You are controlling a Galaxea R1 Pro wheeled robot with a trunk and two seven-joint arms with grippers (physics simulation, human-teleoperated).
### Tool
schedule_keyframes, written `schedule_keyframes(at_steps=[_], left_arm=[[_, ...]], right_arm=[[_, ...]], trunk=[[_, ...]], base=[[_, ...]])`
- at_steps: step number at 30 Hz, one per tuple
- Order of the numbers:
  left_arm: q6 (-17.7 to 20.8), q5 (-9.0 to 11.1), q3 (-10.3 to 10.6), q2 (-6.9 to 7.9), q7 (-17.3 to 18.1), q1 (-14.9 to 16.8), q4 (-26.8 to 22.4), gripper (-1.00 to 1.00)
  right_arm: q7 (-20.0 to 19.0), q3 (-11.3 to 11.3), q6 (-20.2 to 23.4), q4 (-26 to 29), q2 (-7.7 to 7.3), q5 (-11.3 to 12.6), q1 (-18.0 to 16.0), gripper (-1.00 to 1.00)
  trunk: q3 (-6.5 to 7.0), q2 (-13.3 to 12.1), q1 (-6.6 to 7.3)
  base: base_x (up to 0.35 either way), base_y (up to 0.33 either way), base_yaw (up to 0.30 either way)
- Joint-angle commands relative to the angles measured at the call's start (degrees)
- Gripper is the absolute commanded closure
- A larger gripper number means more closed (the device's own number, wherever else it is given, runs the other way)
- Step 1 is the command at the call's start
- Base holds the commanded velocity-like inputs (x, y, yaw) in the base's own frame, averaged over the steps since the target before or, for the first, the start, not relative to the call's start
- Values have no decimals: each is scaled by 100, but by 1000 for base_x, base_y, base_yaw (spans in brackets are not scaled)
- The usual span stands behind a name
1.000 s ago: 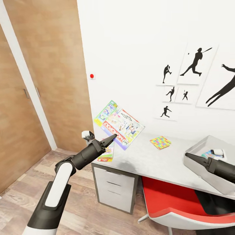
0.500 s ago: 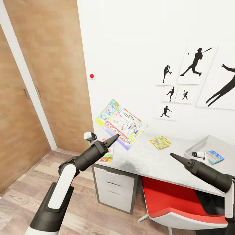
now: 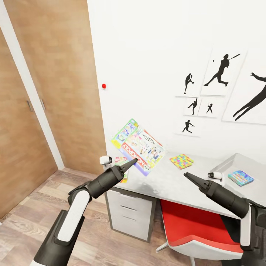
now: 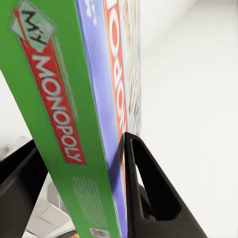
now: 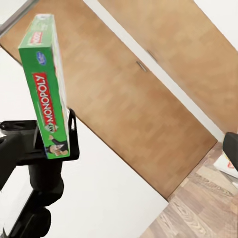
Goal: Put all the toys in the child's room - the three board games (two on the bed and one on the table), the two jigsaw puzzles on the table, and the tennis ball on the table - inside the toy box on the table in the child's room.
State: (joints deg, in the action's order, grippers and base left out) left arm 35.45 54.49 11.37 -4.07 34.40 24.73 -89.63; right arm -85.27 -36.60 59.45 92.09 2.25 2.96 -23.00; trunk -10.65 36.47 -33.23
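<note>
My left gripper [image 3: 133, 161] is shut on the lower edge of the white-green Monopoly board game [image 3: 138, 150], which it holds tilted in the air above the left end of the table [image 3: 166, 183]. The left wrist view looks along the box's green side [image 4: 54, 124], clamped between both fingers. Behind that gripper, the red-green Skip-Bo game [image 3: 121, 161] lies at the table's left corner. One multicolour jigsaw puzzle [image 3: 181, 161] lies flat by the wall. The grey toy box [image 3: 226, 163] stands at the right with a small blue game [image 3: 240, 177] inside. My right gripper [image 3: 187, 176] hovers open and empty above the table's front, left of the toy box. It looks across at the held Monopoly box [image 5: 47, 84].
A red and white chair [image 3: 192, 225] is tucked under the table beside white drawers [image 3: 129, 216]. Wooden doors [image 3: 48, 92] fill the left side above a wood-plank floor. Black baseball silhouettes [image 3: 221, 70] hang on the white wall.
The right arm has pulled out of the toy box and moved left over the table front. My left gripper has carried the Monopoly box slightly right.
</note>
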Motion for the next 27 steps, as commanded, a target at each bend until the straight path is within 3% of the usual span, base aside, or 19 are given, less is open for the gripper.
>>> schedule_keyframes(at_steps=[1,6,9,17,27], left_arm=[[13,25,4,-1,57,0,52,100],[-125,-63,18,0,621,-7,506,100],[-253,-89,20,0,916,-5,935,100],[-354,-104,23,-18,1072,10,1243,100],[-397,-104,28,-51,1097,16,1312,100]], right_arm=[[-17,-8,55,2,26,-2,-8,-100],[-20,-12,55,2,154,2,-10,-100],[19,-13,55,2,400,-12,-11,-100],[280,-14,-210,2,606,3,-12,-100],[371,-14,-309,2,654,10,-12,-100]], trunk=[[-9,8,-2],[-9,8,-2],[-9,8,-2],[-9,8,-2],[-9,8,-2]], base=[[0,0,0],[0,0,0],[0,0,0],[0,0,0],[0,0,0]])
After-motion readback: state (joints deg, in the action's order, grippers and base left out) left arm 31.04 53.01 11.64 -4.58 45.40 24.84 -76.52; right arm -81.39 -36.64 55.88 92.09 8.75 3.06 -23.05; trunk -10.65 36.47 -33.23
